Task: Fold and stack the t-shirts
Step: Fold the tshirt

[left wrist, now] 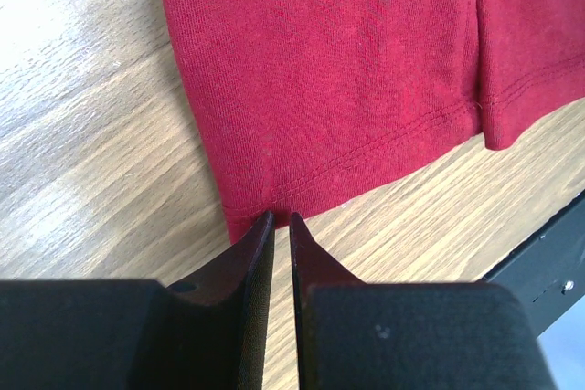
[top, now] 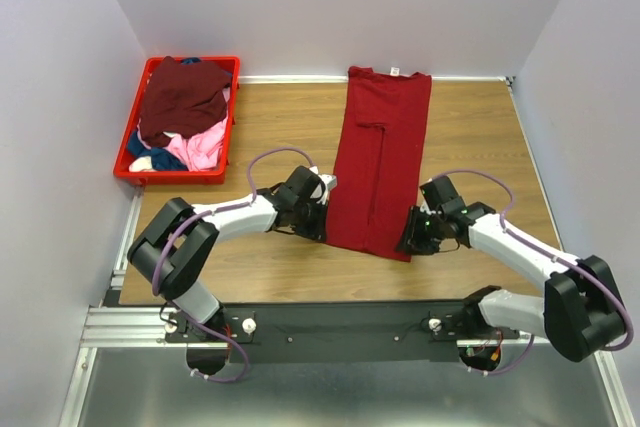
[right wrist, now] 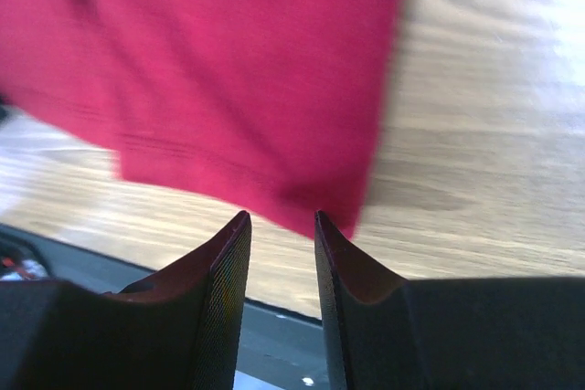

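A bright red t-shirt [top: 380, 152], folded lengthwise into a long strip, lies flat on the wooden table with its neck at the far end. My left gripper [top: 322, 215] is at the shirt's near left corner. In the left wrist view its jaws [left wrist: 281, 218] are almost closed with only a thin slit, their tips at the hem [left wrist: 366, 148], and nothing is between them. My right gripper [top: 412, 237] is at the near right corner. In the blurred right wrist view it [right wrist: 281, 216] is slightly open and empty, with the shirt corner [right wrist: 256, 89] just beyond its tips.
A red plastic crate [top: 126, 137] at the far left holds a dark maroon shirt [top: 183, 95], a pink one [top: 203, 147] and a bit of blue cloth. The table's near edge and black rail [top: 330, 319] lie just to the near side of both grippers. Walls close in the left, far and right sides.
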Controlling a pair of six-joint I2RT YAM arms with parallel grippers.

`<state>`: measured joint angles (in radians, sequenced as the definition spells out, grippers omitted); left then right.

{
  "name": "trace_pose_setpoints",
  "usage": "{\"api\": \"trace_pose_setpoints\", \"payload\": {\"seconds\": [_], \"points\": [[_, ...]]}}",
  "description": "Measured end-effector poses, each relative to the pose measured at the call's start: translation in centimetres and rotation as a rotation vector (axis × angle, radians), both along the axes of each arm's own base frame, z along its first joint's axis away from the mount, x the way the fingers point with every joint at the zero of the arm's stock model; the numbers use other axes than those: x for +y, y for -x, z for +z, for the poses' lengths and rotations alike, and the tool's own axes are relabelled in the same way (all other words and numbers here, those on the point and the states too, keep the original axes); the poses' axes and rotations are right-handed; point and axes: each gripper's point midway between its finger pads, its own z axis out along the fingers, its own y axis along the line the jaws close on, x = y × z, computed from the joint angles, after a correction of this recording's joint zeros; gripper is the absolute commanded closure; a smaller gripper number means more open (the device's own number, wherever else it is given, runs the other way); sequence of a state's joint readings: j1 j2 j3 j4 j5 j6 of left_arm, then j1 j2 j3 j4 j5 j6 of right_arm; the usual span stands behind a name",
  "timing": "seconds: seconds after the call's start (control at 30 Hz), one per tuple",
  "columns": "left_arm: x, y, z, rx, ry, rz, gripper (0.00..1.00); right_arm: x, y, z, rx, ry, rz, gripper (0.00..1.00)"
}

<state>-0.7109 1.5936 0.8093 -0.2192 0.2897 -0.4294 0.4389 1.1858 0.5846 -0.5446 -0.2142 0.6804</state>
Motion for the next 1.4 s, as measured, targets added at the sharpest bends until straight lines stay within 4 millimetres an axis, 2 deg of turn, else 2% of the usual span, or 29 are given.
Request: {"api": "trace_pose_setpoints", "payload": {"seconds": [0.13, 0.23, 0.3, 0.4, 0.43, 0.5, 0.6, 0.67, 0.9, 1.1, 1.37, 1.4], "points": [[0.0, 0.0, 0.0, 0.001, -0.001, 0.001, 0.80, -0.7, 1.5, -2.0, 0.063, 0.027, -0.007, 0.60], [0.2, 0.0, 0.3, -0.003, -0.004, 0.005, 0.75, -0.7, 1.3, -2.0, 0.056, 0.028, -0.009, 0.60], [0.5, 0.0, 1.3, -0.024, -0.003, 0.018, 0.71, -0.8, 1.2, -1.9, 0.048, 0.036, -0.013, 0.59], [0.8, -0.8, 4.0, -0.094, 0.012, 0.049, 0.60, -1.3, 1.0, -1.0, 0.027, 0.057, -0.024, 0.59], [0.8, -1.5, 5.8, -0.141, 0.028, 0.068, 0.49, -1.3, 0.6, -0.5, 0.009, 0.062, -0.030, 0.59], [0.7, -2.7, 8.4, -0.214, 0.055, 0.103, 0.41, -1.5, -0.2, 0.6, -0.018, 0.077, -0.041, 0.58], [0.9, -4.0, 10.6, -0.293, 0.063, 0.147, 0.40, -2.0, -1.1, 1.5, -0.046, 0.120, -0.060, 0.58], [1.2, -4.4, 10.6, -0.307, 0.046, 0.164, 0.40, -2.4, -1.2, 1.4, -0.047, 0.151, -0.066, 0.58], [2.0, -3.7, 7.3, -0.276, -0.094, 0.172, 0.41, -3.5, -0.4, -0.4, 0.009, 0.277, -0.057, 0.58], [2.2, -3.3, 5.6, -0.256, -0.157, 0.162, 0.42, -3.3, 0.0, -1.1, 0.028, 0.302, -0.048, 0.58], [1.8, -3.0, 4.4, -0.242, -0.195, 0.145, 0.42, -2.4, 0.5, -2.3, 0.061, 0.317, -0.026, 0.59], [1.7, -3.0, 4.3, -0.240, -0.197, 0.142, 0.42, -2.3, 0.5, -2.4, 0.063, 0.317, -0.026, 0.63]]}}
